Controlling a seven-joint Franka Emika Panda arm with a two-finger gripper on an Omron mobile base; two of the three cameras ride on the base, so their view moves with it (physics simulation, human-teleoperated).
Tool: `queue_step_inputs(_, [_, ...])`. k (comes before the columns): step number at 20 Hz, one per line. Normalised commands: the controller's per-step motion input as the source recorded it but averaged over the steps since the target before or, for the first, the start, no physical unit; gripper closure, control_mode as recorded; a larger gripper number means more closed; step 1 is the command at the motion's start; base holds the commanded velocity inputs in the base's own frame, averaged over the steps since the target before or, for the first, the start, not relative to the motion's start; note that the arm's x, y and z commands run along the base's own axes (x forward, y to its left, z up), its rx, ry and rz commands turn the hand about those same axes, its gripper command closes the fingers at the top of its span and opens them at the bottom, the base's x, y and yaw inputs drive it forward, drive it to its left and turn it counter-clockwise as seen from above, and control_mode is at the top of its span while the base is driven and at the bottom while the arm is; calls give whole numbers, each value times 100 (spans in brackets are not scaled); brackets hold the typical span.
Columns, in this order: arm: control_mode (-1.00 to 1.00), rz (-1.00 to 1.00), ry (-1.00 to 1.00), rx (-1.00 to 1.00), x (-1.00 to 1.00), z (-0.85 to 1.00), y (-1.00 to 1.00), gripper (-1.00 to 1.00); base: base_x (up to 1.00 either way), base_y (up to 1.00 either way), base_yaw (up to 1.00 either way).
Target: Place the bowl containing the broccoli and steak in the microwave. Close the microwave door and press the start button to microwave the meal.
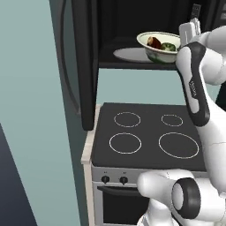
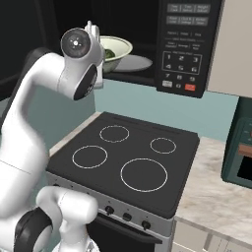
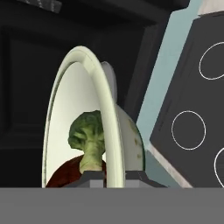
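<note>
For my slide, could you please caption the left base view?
White arm carries cream ceramic bowl of broccoli and steak into open black microwave.

Looking forward and down from behind the arm on its left, taking in the stove (image 1: 148, 134) and the open microwave (image 1: 132, 33) above it. Looking from behind on the right, catching that same stove (image 2: 125, 157) and microwave (image 2: 184, 47) from the other side, keypad facing. Riding rolled on the hand, pressing in very close on the bowl (image 3: 85, 122), stove rings (image 3: 189, 130) passing alongside.
</note>
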Motion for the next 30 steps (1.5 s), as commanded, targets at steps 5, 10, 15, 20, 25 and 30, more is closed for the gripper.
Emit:
queue_step_inputs(5, [-100,0,8,-1,71,0,0,100,0,0,0])
queue_step_inputs(10, [-100,0,1,0,70,0,0,100,0,0,0])
queue_step_inputs(15, [-100,0,0,0,68,-10,0,100,0,0,0])
queue_step_inputs(20, [-100,0,0,0,61,-21,-2,100,0,0,0])
queue_step_inputs(25, [-100,0,4,0,54,-15,-15,100,0,0,0])
queue_step_inputs(30, [-100,0,5,0,52,-7,-19,100,0,0,0])
